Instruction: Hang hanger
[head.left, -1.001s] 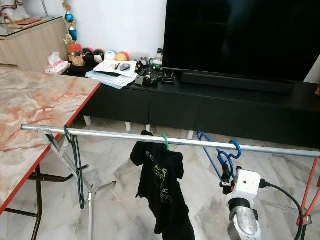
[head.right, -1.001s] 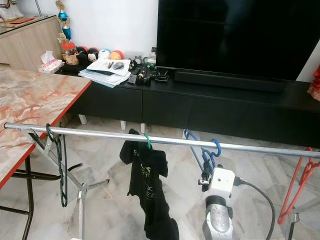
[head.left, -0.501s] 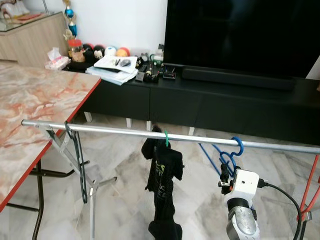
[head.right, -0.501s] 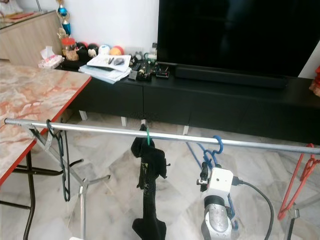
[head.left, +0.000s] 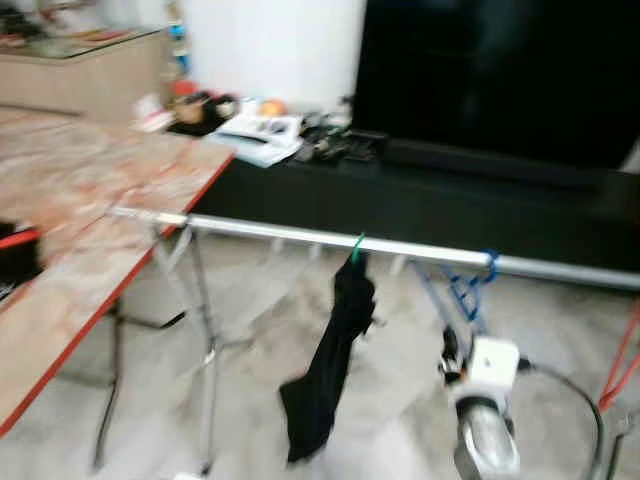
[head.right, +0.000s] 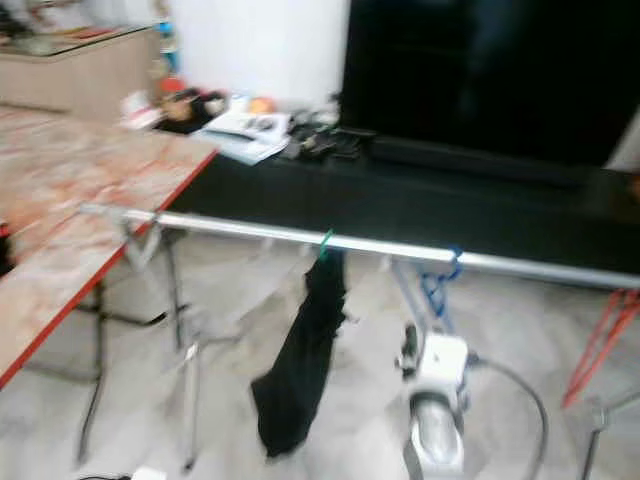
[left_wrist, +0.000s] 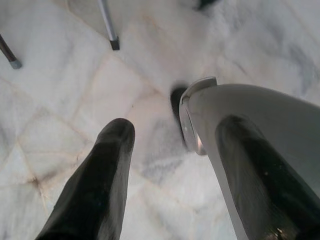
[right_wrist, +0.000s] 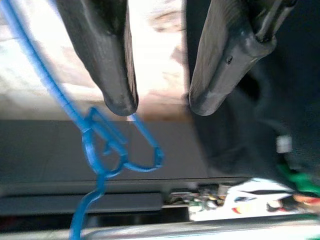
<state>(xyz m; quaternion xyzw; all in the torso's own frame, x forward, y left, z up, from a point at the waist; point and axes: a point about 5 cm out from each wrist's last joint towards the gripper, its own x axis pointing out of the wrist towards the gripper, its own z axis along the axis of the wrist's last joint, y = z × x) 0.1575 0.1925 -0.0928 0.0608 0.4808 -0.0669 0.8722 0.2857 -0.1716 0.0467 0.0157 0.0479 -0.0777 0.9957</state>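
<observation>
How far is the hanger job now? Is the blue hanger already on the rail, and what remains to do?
Done, it seems: the blue hanger hangs by its hook on the metal rail, beside the black garment on a green hanger. In hand: the right claw is open just next to the blue hanger, gripping nothing. Left: probably only to draw the right arm away. The left claw points at the floor, idle. The head views are blurred.

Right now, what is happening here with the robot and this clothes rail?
The robot stands at a metal rail and hangs hangers. A blue hanger is hooked on the rail, and the right gripper, fingers open, is just beside it, holding nothing. A black garment hangs on a green hanger nearby. The left gripper points at the floor, open and idle.
</observation>
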